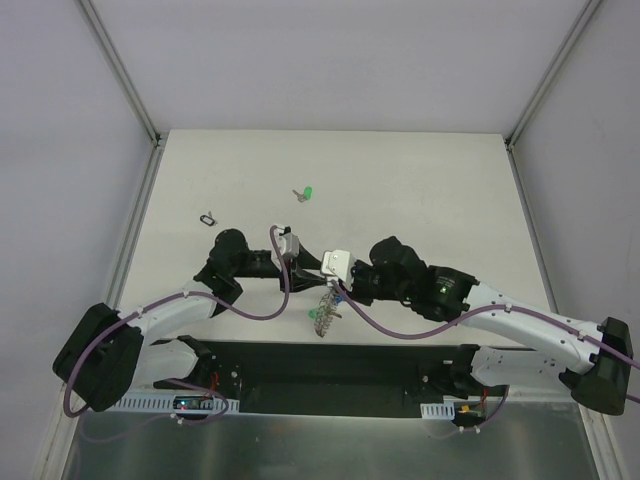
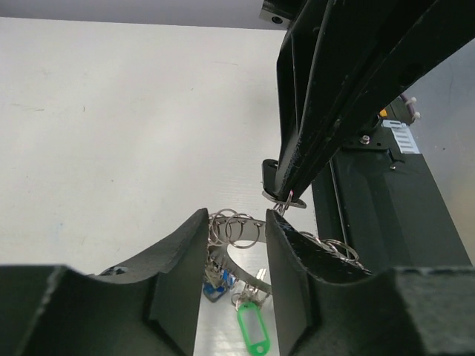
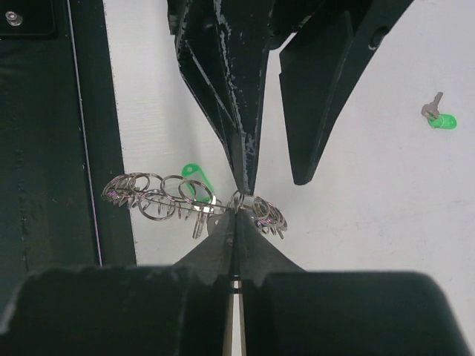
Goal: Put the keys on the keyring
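The keyring (image 3: pixel 159 196), a silver band strung with many small rings, hangs above the table near its front edge (image 1: pixel 325 315). My right gripper (image 3: pixel 237 215) is shut on the keyring's band. In the left wrist view its tips (image 2: pixel 282 200) also pinch a small ring beside a black piece. My left gripper (image 2: pixel 236 220) is open and straddles the keyring (image 2: pixel 237 230), with one finger (image 3: pixel 243 174) touching the ring at the right gripper's tips. A blue-headed key (image 2: pixel 215 285) and a green tag (image 2: pixel 252 326) dangle from the ring. A green-headed key (image 1: pixel 307 193) lies loose farther back on the table.
A tiny black loop (image 1: pixel 208 217) lies on the white table at the back left. The black base plate (image 1: pixel 330 365) runs along the near edge under both arms. Grey walls with metal rails (image 1: pixel 125 100) enclose the table.
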Robot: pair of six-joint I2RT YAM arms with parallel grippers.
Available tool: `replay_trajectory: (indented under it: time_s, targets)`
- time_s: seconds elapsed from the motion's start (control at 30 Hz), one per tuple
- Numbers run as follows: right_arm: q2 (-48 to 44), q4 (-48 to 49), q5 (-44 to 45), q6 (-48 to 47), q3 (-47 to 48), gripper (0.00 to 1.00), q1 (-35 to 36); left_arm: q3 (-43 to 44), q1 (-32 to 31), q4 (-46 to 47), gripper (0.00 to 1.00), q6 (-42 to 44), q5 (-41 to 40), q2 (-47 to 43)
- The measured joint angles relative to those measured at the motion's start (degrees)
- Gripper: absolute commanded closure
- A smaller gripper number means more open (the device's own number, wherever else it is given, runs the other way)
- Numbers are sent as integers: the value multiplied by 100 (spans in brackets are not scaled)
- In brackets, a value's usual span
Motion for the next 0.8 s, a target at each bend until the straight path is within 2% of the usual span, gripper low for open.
replay_trajectory:
  time_s: [0.2,0.47,0.8]
  targets:
    - [0,-76,2,-22,0,99,17,227,0,-28,67,109,389,315]
    - [0,-153,22,-46,0,99,50,350,2,-50,60,197,793,511]
    - [0,-184,186,-59,0,99,57,466,0,-308,60,372,1248,636]
